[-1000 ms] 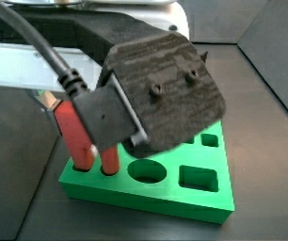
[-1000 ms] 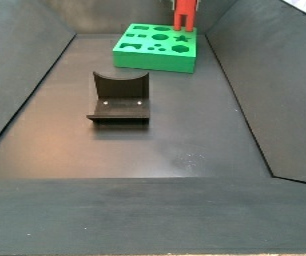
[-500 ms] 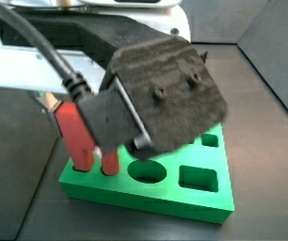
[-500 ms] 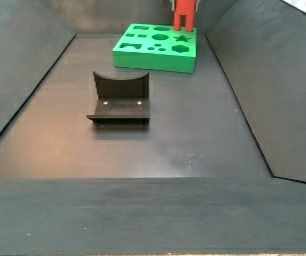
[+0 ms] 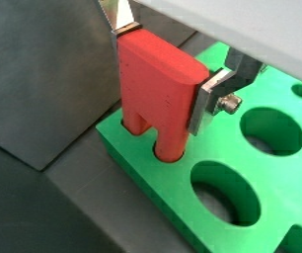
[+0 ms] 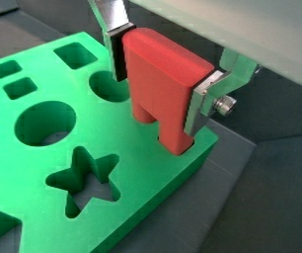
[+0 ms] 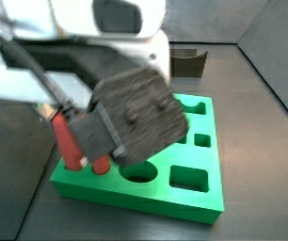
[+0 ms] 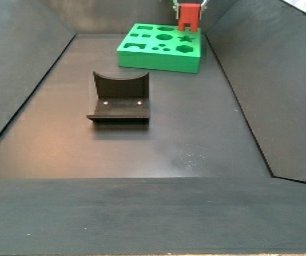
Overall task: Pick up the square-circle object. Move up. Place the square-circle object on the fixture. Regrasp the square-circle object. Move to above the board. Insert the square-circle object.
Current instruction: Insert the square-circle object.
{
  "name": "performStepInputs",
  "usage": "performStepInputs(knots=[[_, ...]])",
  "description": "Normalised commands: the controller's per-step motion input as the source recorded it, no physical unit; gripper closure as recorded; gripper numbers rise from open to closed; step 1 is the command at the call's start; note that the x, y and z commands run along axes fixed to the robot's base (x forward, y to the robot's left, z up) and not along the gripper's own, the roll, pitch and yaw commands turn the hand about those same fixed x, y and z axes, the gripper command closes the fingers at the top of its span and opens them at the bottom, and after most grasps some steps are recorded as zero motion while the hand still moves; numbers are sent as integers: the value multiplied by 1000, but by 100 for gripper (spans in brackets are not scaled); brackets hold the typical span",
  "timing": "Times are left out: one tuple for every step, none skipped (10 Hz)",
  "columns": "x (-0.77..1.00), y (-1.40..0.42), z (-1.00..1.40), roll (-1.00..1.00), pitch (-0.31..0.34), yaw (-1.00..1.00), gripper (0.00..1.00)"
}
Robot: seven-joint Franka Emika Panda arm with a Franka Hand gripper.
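The square-circle object (image 5: 158, 84) is a red peg block with two legs, held upright. My gripper (image 5: 163, 59) is shut on it, one silver finger (image 5: 216, 91) on each narrow end. It also shows in a wrist view (image 6: 161, 89). Its legs reach down to the corner of the green board (image 6: 36, 168); the longer leg meets the board's top near the edge, and I cannot tell how deep it sits. In both side views the red piece (image 7: 69, 141) (image 8: 189, 17) stands at the board (image 7: 184, 193) (image 8: 149, 50). The fixture (image 8: 118, 97) stands bare on the floor, apart from the board.
The fixture also shows in a side view (image 7: 188, 62) behind the board. Sloping dark walls (image 8: 22, 90) enclose the floor. The board carries star, circle and square holes (image 6: 85, 176). My dark gripper body (image 7: 128, 118) hides part of the board.
My gripper has moved down with the red piece, so its legs are lower at the board's corner. The board looks shifted slightly sideways. The fixture has not moved.
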Motion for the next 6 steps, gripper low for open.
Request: performStepInputs(knots=[[-254, -274, -566, 0, -197, 0, 100], [-229, -306, -554, 0, -207, 0, 100], [-306, -314, -469, 63, -241, 0, 100], [-91, -51, -211, 0, -116, 60, 100], [0, 0, -94, -67, -57, 0, 100], [0, 11, 0, -17, 6, 0, 100]])
